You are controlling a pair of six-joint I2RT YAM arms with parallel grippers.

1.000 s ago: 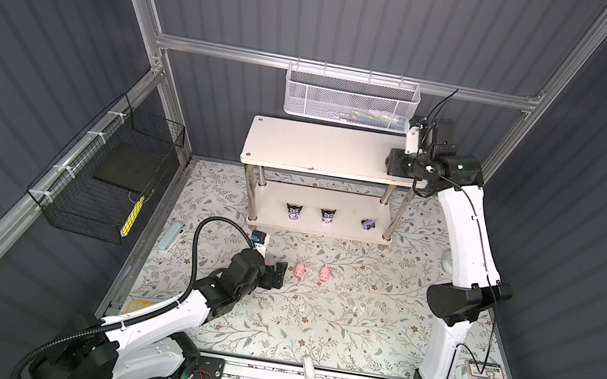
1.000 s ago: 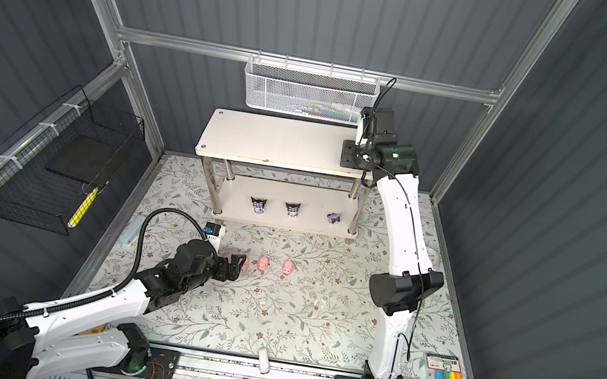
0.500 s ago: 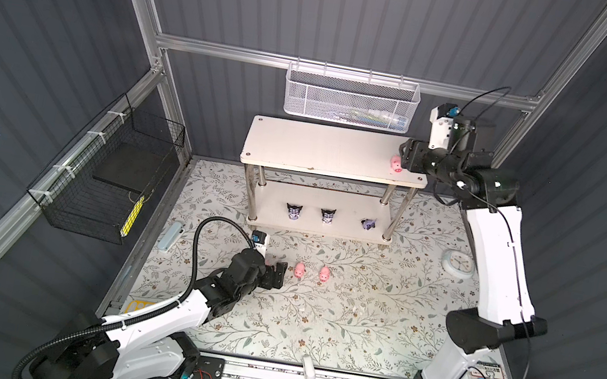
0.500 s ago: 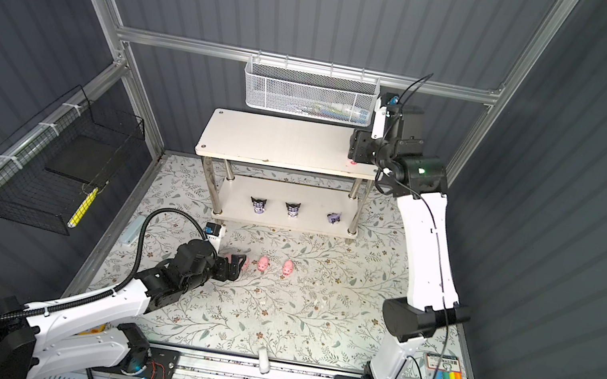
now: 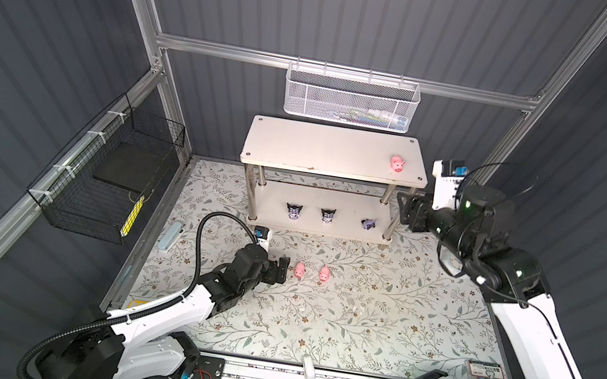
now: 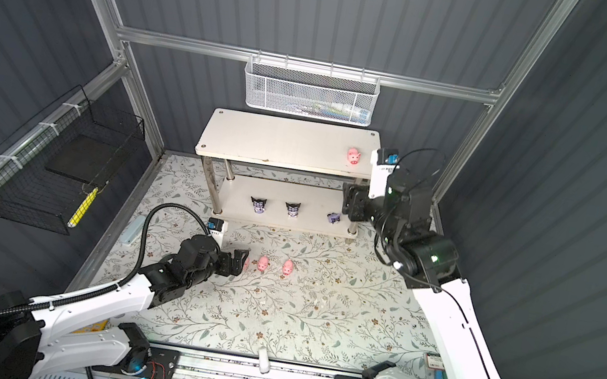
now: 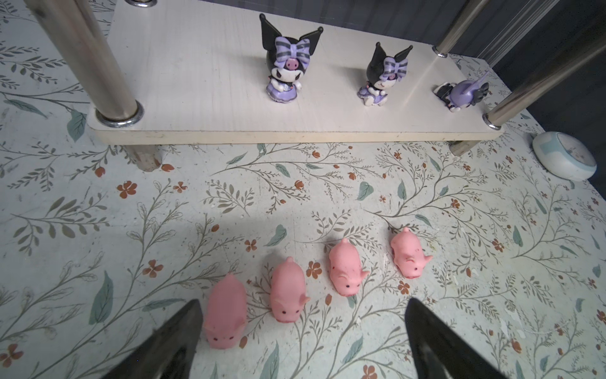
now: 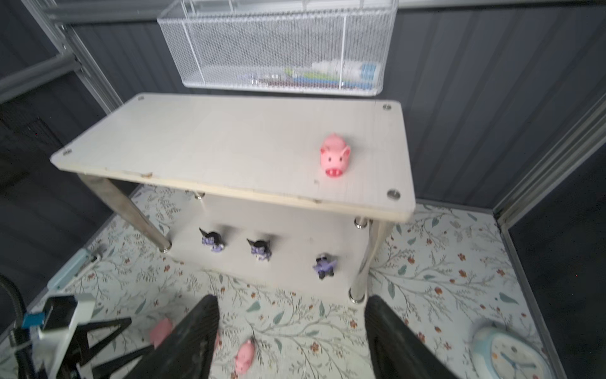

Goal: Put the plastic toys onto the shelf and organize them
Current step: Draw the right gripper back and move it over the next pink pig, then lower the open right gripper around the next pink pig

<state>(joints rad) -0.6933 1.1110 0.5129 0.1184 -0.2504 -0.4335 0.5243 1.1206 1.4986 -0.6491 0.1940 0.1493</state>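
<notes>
When the white right arm (image 5: 545, 338) swung back to the right from where it had been a moment before, it left one more toy on the two-level shelf of smooth cream boards and shiny metal legs (image 5: 325, 152). That shelf stood at the far side of the flat mat printed with leaves and little flowers (image 5: 355, 317). The right gripper (image 5: 402, 212) hung just off the shelf's right end, with its black jaws partly apart and nothing between them. The left gripper (image 5: 280, 269) had moved only slightly. It sat low over the mat with its jaws spread very wide, holding nothing.

Three hard, glossy black-and-purple figures with pointy ears (image 7: 287, 65) were on the bottom board. Two stood up and the right one lay tipped on its side. The small, round, rubbery-looking pink pig (image 5: 397, 164) now sat alone on the top board near its right end. Four more pink pigs (image 7: 346, 269) waited in a row on the mat, right in front of the left gripper. I think one pig was done and four were still left to go.
</notes>
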